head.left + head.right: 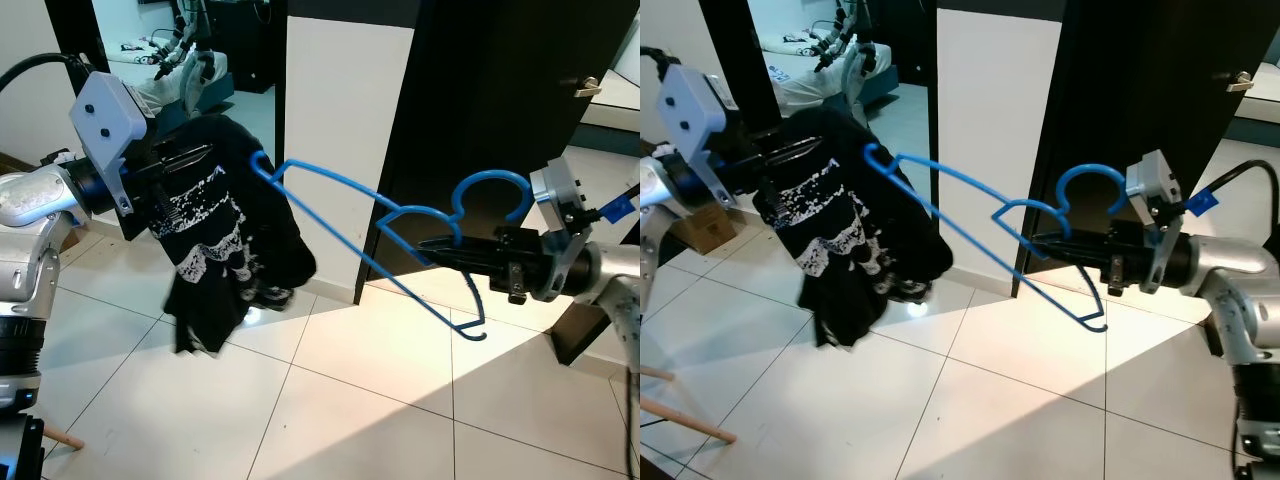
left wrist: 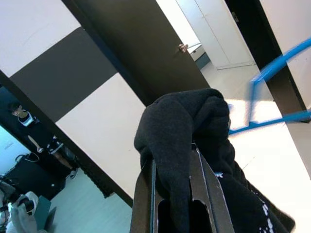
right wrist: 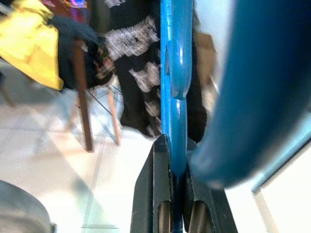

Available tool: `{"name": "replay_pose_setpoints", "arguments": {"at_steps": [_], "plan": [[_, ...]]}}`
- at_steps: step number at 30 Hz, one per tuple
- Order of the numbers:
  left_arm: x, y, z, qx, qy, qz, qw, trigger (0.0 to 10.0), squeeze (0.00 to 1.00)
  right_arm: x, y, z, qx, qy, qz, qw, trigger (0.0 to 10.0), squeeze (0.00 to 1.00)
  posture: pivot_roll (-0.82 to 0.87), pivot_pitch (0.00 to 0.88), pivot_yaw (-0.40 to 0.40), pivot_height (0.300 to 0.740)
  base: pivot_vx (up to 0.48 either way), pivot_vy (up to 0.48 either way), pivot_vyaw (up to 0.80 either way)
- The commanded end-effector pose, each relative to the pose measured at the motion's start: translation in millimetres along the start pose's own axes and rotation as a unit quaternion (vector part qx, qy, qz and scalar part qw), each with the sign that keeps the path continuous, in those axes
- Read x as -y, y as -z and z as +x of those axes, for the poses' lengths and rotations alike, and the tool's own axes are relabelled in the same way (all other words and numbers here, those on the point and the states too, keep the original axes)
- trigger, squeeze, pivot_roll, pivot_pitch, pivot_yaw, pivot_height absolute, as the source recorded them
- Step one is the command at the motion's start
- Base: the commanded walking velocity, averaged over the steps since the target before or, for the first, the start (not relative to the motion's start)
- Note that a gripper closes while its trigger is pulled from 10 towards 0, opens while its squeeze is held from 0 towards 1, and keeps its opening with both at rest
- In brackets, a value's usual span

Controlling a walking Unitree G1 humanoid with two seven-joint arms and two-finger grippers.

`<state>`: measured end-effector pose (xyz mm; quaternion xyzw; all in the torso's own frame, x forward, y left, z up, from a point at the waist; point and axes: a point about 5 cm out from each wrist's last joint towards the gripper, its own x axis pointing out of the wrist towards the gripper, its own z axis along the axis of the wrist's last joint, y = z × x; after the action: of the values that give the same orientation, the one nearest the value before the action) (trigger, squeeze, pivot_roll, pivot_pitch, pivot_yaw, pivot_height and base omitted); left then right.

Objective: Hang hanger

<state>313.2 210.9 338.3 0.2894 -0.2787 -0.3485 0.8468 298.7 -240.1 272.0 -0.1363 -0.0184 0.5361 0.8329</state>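
Right now the right gripper (image 1: 432, 245) is clamped on the blue hanger (image 1: 380, 235) just below its hook, fingers pinching the wire from both sides; the hanger lies held out flat in the air, its far left tip in front of the black shirt (image 1: 225, 220); the left gripper (image 1: 172, 165) is closed on a bunched fold of that shirt, cloth squeezed between its fingers (image 2: 146, 194), so the garment droops from it over the tiled floor (image 1: 350, 390); behind stand a dark door (image 1: 500, 100) and a white wall panel (image 1: 340, 100), with a bedroom seen through the opening at far left; no rail or hook to hang on can be made out; judging by this, the step in hand is threading the hanger into the shirt; to do it well, keep the hanger level, hold the neck opening taut and spread, and slide the arm through slowly so the wire does not snag the fabric; the hook should stay free
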Motion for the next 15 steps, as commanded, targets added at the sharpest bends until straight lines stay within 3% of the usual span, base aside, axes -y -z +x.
{"name": "replay_pose_setpoints", "arguments": {"at_steps": [1,15], "plan": [[-2.7,-16,6.6,0.035,0.016,0.013,0.999,10.0,0.0,5.4,-4,-3.4,-0.027,0.017,-0.025,0.999,10.0,0.0,0.0,0.0,-0.072,0.74,0.0,0.0,0.0],[0.4,-22,9.6,0.045,0.031,0.015,0.998,10.0,0.0,-3.1,-2,8.0,-0.058,-0.018,-0.038,0.997,10.0,0.0,0.01,0.0,-0.07,0.74,0.0,0.0,0.0]]}}
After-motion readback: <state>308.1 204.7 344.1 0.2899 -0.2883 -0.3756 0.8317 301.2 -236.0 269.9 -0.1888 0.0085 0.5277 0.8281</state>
